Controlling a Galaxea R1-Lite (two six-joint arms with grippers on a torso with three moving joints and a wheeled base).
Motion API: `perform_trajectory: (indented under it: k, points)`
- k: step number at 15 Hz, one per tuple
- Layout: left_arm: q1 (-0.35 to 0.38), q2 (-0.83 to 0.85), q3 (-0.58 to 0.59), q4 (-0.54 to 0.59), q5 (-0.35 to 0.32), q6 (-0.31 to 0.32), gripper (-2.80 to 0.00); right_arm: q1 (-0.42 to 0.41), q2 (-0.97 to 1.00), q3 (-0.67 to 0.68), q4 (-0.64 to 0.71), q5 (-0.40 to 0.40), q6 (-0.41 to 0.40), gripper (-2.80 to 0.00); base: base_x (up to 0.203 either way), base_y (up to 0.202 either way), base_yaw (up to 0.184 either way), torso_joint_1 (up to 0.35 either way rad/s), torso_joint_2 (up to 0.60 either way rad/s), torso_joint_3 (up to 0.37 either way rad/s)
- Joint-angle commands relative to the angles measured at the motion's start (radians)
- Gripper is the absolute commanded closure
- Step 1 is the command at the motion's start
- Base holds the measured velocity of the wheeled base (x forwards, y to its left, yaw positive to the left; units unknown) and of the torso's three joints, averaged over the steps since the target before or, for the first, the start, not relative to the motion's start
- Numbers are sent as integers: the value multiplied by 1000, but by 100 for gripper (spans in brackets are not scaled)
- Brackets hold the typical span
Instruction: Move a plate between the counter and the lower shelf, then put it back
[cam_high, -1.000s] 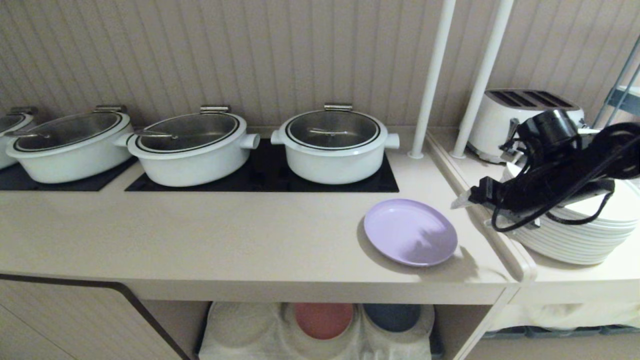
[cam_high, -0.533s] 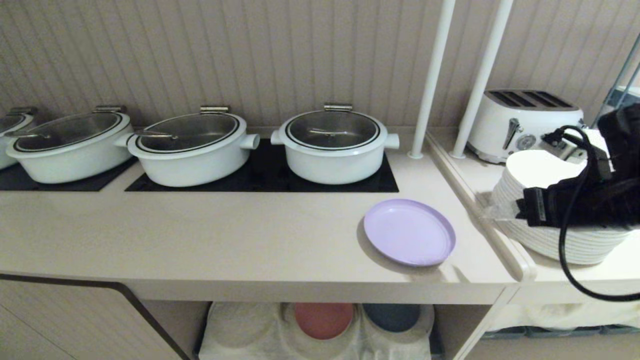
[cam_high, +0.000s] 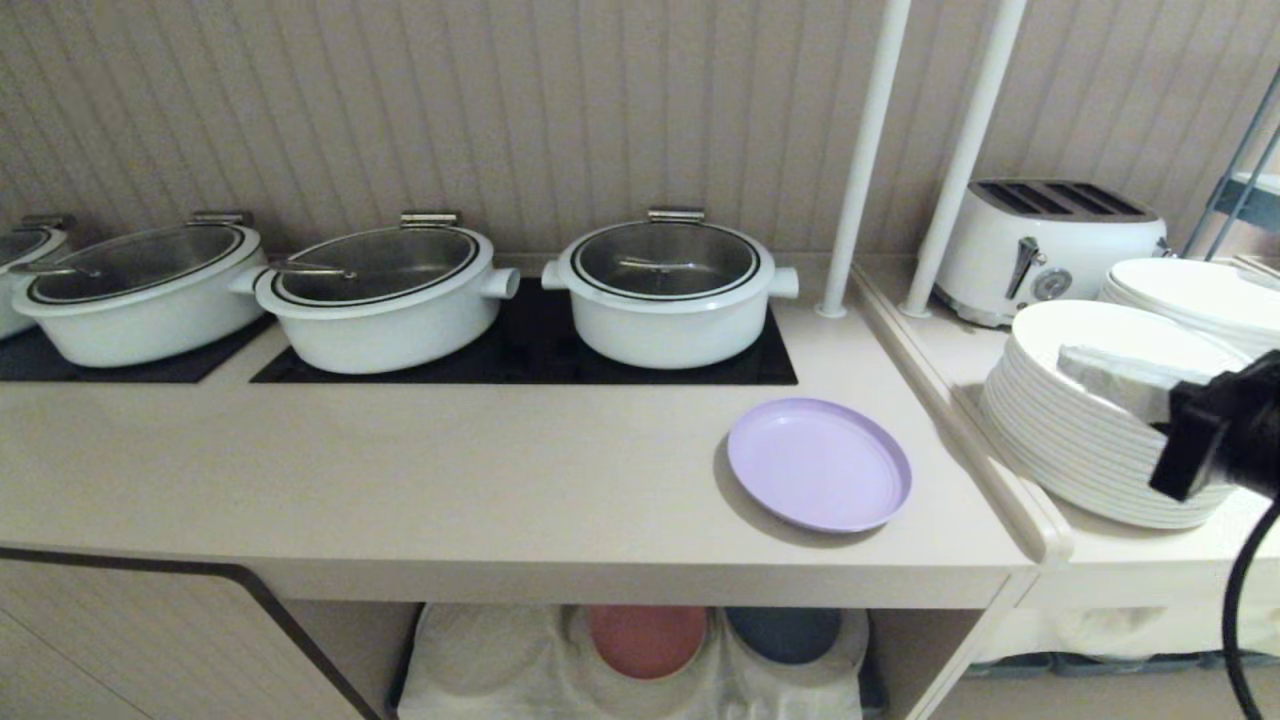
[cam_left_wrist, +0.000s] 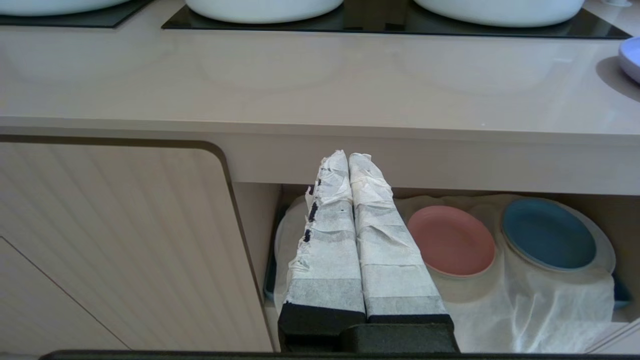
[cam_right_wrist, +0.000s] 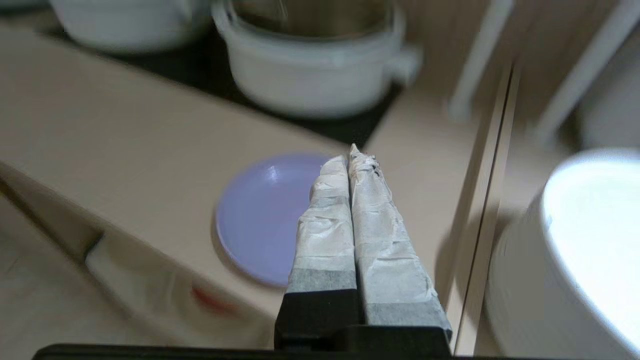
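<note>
Head view: lilac plate (cam_high: 819, 464) lies on the counter (cam_high: 480, 480), untouched. Only wrist views show right gripper (cam_right_wrist: 352, 155) and left gripper (cam_left_wrist: 347, 157) pressed together, empty.

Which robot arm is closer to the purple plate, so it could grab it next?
Probably the right. The right gripper, empty, hangs beside the plate on the counter. The left gripper sits low, in front of the lower shelf, away from the plate.
</note>
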Motion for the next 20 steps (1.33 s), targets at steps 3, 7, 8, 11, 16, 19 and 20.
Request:
perform_trajectory:
  k: [3, 7, 8, 11, 16, 19, 20]
  points:
    - [0, 1, 0, 0, 0, 0, 0, 18, -361, 263, -229, -7, -3, 0, 0, 0, 0, 0, 0, 0]
    - [0, 1, 0, -1, 0, 0, 0, -9, -753, 471, -118, -39, 14, 0, 0, 0, 0, 0, 0, 0]
    - [0, 1, 0, 0, 0, 0, 0, -40, -821, 494, -34, -45, 28, 0, 0, 0, 0, 0, 0, 0]
    - [0, 1, 0, 0, 0, 0, 0, -145, -963, 520, 74, -52, 99, 0, 0, 0, 0, 0, 0, 0]
    - [0, 1, 0, 0, 0, 0, 0, -177, -1176, 514, 65, -53, 22, 0, 0, 0, 0, 0, 0, 0]
    - [0, 1, 0, 0, 0, 0, 0, -179, -1177, 523, 31, -51, -55, 0, 0, 0, 0, 0, 0, 0]
    - [0, 1, 0, 0, 0, 0, 0, -179, -1175, 525, 15, -46, -74, 0, 0, 0, 0, 0, 0, 0]
